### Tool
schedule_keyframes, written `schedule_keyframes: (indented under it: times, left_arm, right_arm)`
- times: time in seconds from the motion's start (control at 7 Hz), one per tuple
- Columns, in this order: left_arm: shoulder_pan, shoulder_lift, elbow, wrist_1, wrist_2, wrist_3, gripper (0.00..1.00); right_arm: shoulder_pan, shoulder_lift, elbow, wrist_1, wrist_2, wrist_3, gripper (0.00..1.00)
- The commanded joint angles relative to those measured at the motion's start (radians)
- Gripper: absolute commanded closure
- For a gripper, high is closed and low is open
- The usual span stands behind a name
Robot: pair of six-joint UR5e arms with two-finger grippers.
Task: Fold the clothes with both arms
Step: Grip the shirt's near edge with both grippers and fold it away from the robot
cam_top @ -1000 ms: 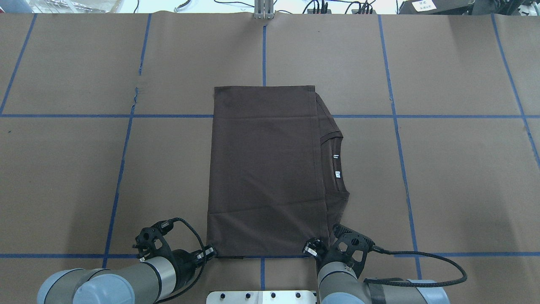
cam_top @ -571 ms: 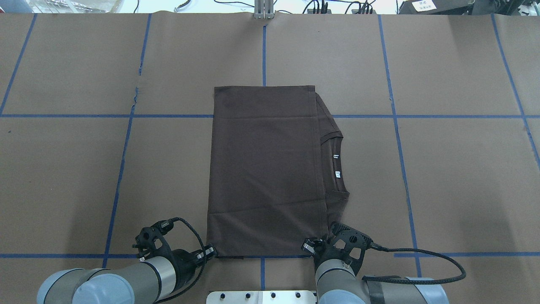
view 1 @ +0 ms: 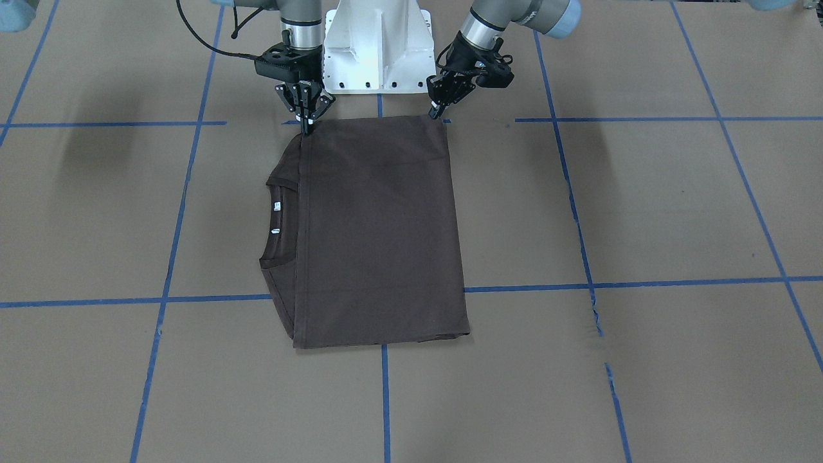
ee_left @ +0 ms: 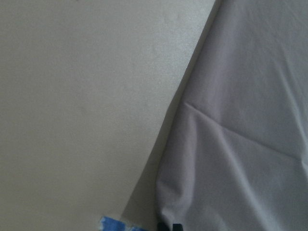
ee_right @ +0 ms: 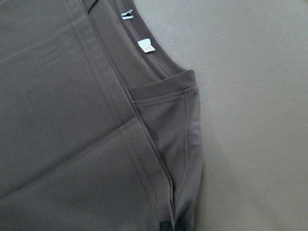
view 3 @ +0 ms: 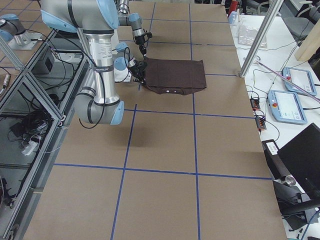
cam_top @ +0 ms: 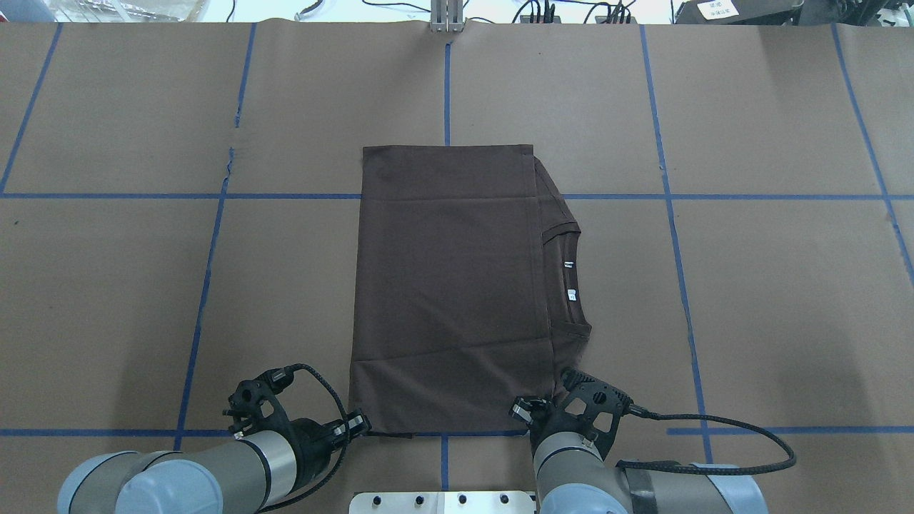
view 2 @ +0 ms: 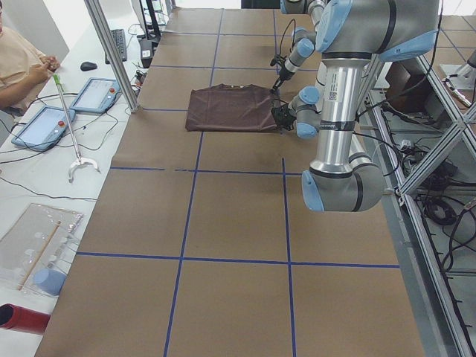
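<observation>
The dark brown T-shirt (cam_top: 450, 285) lies folded into a long rectangle mid-table, its collar and white labels (cam_top: 569, 278) poking out on my right side. My left gripper (cam_top: 360, 425) is shut on the near left corner, which puckers up at the fingertips in the left wrist view (ee_left: 166, 225). At the near right corner my right gripper (cam_top: 525, 412) is likewise shut on the cloth. Facing me, the front camera has the right gripper (view 1: 305, 125) on the left and the left gripper (view 1: 436, 114) on the right, both pinching the shirt (view 1: 379, 225) at its edge nearest the base.
The white pedestal base (view 1: 376, 45) stands just behind both grippers. Blue tape lines (cam_top: 664, 196) grid the brown table cover. A metal post (view 2: 111, 52) and control tablets (view 2: 97, 93) stand off the far side, where a person (view 2: 18, 63) sits.
The right wrist has shifted slightly left and toward the shirt, and the crease across the near end of the shirt has deepened. The left gripper has barely moved.
</observation>
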Motion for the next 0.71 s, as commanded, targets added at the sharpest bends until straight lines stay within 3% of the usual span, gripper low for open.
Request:
schedule_keyframes:
  times: [0.0, 0.29, 0.43, 0.57]
  left_arm:
    - [-0.005, 0.001, -0.198, 0.193, -0.061, 0.033, 1.0]
    - [-0.005, -0.013, -0.439, 0.458, -0.119, 0.033, 1.0]
    - [-0.007, -0.023, -0.528, 0.565, -0.158, 0.033, 1.0]
    - [-0.02, -0.045, -0.519, 0.594, -0.16, 0.037, 1.0]
  right_arm:
    - [0.015, 0.0, 0.152, -0.097, 0.007, -0.011, 1.0]
    - [-0.027, 0.009, 0.405, -0.312, 0.017, -0.009, 1.0]
    - [-0.026, 0.039, 0.446, -0.366, 0.045, -0.009, 1.0]
    - [-0.031, 0.05, 0.425, -0.37, 0.048, -0.011, 1.0]
